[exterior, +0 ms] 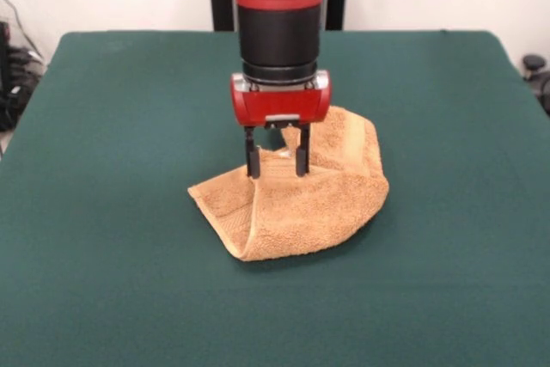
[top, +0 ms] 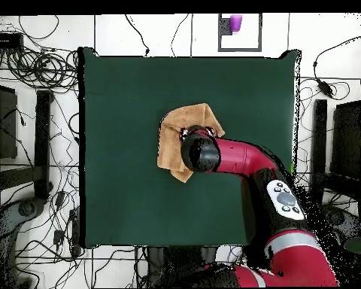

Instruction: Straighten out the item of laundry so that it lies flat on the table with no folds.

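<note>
The orange-tan towel (exterior: 296, 199) lies folded over on itself in a rumpled heap near the middle of the dark green table (exterior: 103, 169). My gripper (exterior: 277, 163) hangs straight down over the towel's far part. Its two dark fingers (exterior: 251, 159) stand apart, with their tips at the towel's raised upper fold. In the overhead view the towel (top: 180, 135) shows left of and above my wrist (top: 199, 153), which hides the fingers and part of the cloth. The table (top: 123, 188) extends well beyond the towel on all sides.
My red arm (top: 247, 162) reaches across the table from the lower right in the overhead view. A purple cup (top: 235, 22) stands off the table past its far edge. Cables (top: 33, 68) and dark equipment lie on the floor around the table.
</note>
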`<act>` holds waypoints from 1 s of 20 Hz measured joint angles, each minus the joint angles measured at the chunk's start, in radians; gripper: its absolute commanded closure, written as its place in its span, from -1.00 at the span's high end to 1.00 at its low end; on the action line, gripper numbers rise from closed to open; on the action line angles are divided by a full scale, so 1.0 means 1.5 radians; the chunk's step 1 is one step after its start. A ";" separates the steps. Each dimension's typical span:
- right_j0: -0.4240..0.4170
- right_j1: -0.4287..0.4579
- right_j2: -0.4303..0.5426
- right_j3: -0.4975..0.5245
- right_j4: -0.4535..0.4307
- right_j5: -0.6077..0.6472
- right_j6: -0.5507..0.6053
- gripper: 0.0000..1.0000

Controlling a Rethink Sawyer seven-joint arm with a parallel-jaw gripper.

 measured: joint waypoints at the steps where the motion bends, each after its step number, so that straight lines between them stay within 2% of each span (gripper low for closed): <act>1: 0.002 0.006 -0.002 0.000 0.000 -0.002 0.000 1.00; 8: 0.005 0.049 -0.009 -0.001 0.001 -0.036 0.000 1.00; 20: 0.003 0.054 -0.010 -0.001 0.001 -0.058 0.000 1.00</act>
